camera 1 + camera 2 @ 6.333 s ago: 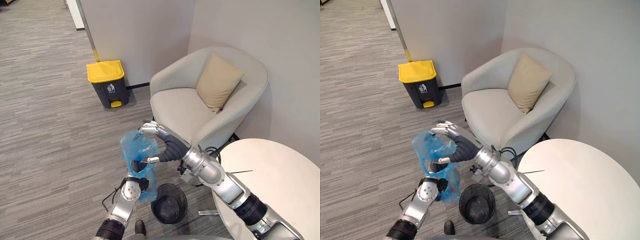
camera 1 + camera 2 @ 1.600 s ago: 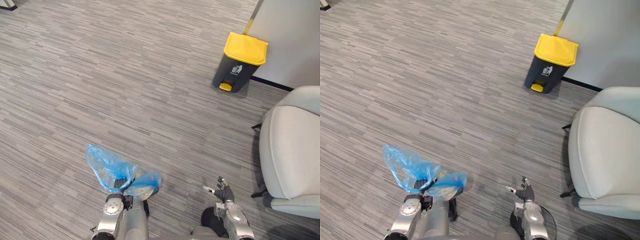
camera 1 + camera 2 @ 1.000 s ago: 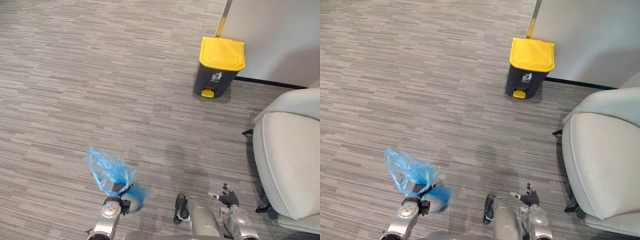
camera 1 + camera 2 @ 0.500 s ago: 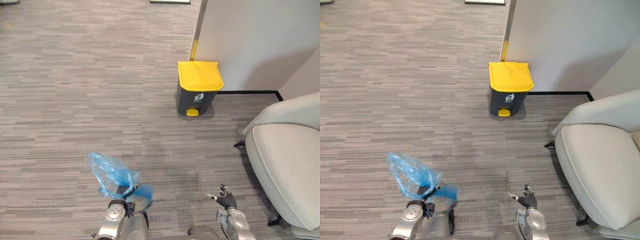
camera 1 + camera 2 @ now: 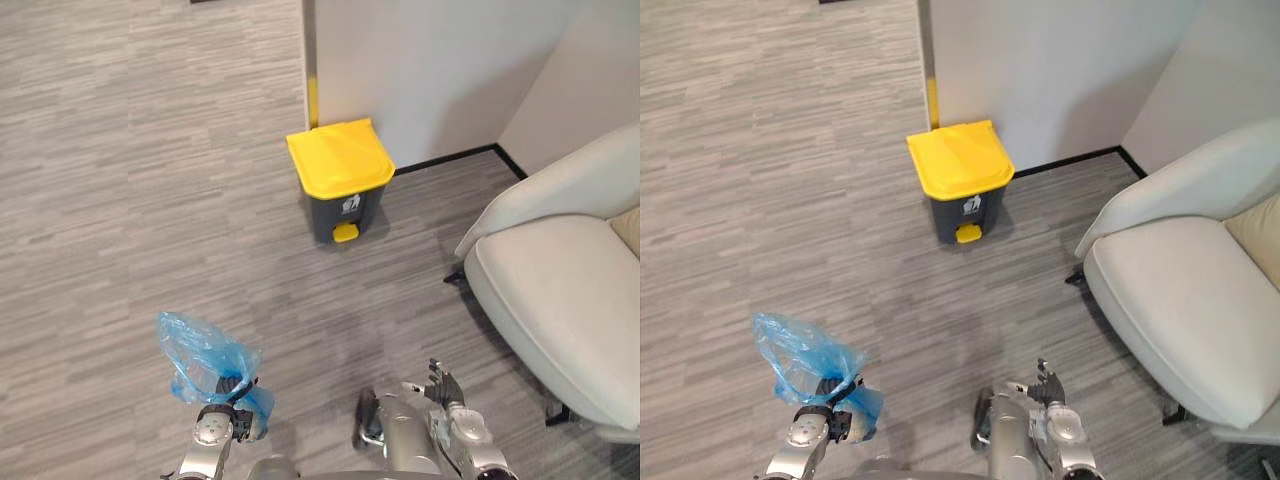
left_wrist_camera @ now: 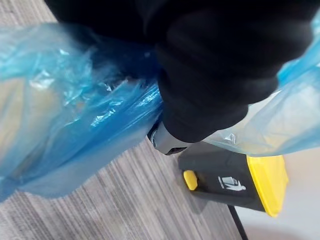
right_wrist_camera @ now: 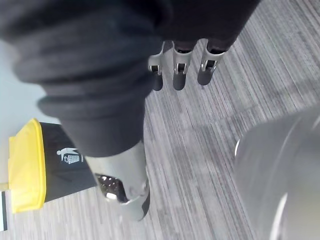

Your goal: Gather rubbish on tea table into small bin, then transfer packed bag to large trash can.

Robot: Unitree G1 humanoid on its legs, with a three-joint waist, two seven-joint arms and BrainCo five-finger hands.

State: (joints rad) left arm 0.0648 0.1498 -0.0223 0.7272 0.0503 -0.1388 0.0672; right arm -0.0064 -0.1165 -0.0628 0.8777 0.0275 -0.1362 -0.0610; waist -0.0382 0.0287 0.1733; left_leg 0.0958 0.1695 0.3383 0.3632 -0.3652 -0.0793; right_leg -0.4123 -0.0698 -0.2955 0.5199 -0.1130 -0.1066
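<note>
Grey carpet: one bin, one bag

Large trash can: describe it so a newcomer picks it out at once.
Find the end of the white wall, marked by a yellow strip; the trash can stands on the carpet at its foot, left of the pale armchair. It is a dark grey box with a shut bright yellow lid and yellow pedal, unlike the soft blue bag gripped in the left hand.
</note>
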